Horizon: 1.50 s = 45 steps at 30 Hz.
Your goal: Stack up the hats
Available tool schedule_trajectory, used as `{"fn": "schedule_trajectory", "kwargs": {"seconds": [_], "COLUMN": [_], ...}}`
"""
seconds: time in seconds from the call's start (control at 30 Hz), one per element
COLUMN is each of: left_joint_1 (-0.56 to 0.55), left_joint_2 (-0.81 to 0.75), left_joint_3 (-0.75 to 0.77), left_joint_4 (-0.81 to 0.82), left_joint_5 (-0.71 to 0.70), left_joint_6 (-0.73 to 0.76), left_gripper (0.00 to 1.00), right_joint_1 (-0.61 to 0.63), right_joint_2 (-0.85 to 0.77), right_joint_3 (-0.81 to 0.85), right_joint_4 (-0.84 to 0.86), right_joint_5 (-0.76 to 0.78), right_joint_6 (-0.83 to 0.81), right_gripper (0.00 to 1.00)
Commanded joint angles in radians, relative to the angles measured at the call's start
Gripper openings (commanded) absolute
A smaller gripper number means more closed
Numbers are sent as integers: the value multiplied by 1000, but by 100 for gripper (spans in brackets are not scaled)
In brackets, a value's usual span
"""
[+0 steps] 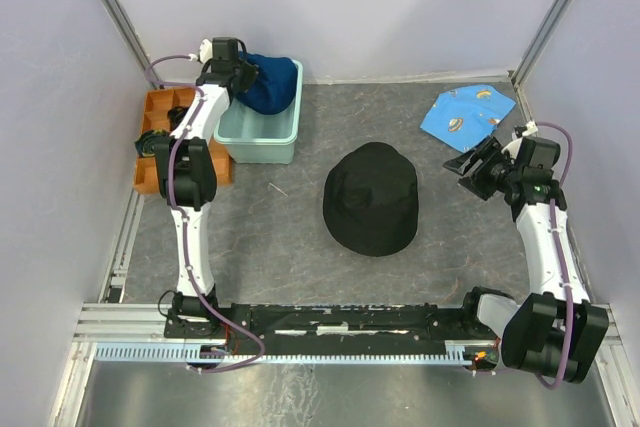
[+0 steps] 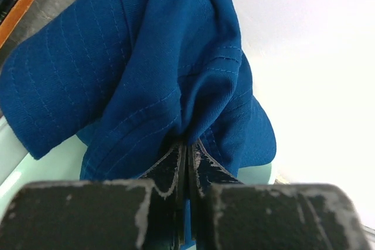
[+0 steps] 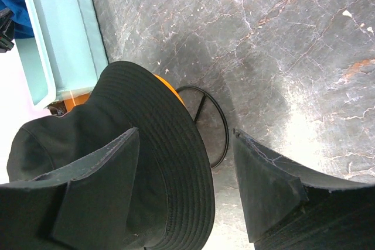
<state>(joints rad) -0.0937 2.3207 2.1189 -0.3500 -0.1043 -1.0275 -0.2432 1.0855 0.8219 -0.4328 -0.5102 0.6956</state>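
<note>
Navy fabric is pinched between the closed jaws of the left gripper (image 2: 187, 147). It is a fold of the blue hat (image 2: 146, 74), bunched at the far end of the green tub (image 1: 262, 137); whether it rests inside or hangs just above cannot be told. The black hat (image 1: 371, 197) lies crown up at the centre of the table (image 1: 260, 237), well apart. The right gripper (image 3: 187, 139) hangs at the right, jaws wide, holding nothing.

Judgement: both hats are light, soft and limp, and will sag from a pinch. A fold of brim or crown offers the surest hold.
</note>
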Motion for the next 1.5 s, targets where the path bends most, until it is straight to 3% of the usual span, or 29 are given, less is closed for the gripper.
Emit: {"fn": "schedule_trajectory", "kwargs": {"seconds": [0.0, 0.3, 0.63, 0.8, 1.03, 1.17, 1.3, 1.47], "left_joint_1": [3, 32, 38, 39, 33, -19, -138, -342], "left_joint_2": [-37, -208, -399, -429, -504, -532, -564, -584], "left_joint_3": [49, 111, 138, 217, 208, 208, 208, 261], "left_joint_4": [16, 13, -30, -69, -72, -94, -187, -397], "left_joint_5": [49, 238, 379, 499, 672, 756, 790, 723], "left_joint_6": [51, 25, -41, -157, -338, -419, -416, -234], "left_gripper": [3, 3, 3, 3, 3, 3, 3, 3], "right_joint_1": [-3, 7, 155, 242, 202, 97, 86, 78], "right_joint_2": [2, 31, 124, 163, 119, 87, 86, 91], "right_joint_3": [44, 196, 437, 475, 407, 333, 316, 285], "right_joint_4": [39, 15, 67, 134, 78, 39, -26, -23], "right_joint_5": [10, -17, -80, -125, -1, 45, 93, 99], "right_joint_6": [13, -48, -72, -24, -33, -14, -83, -93], "right_gripper": [72, 71, 70, 70, 70, 69, 69, 69]}}
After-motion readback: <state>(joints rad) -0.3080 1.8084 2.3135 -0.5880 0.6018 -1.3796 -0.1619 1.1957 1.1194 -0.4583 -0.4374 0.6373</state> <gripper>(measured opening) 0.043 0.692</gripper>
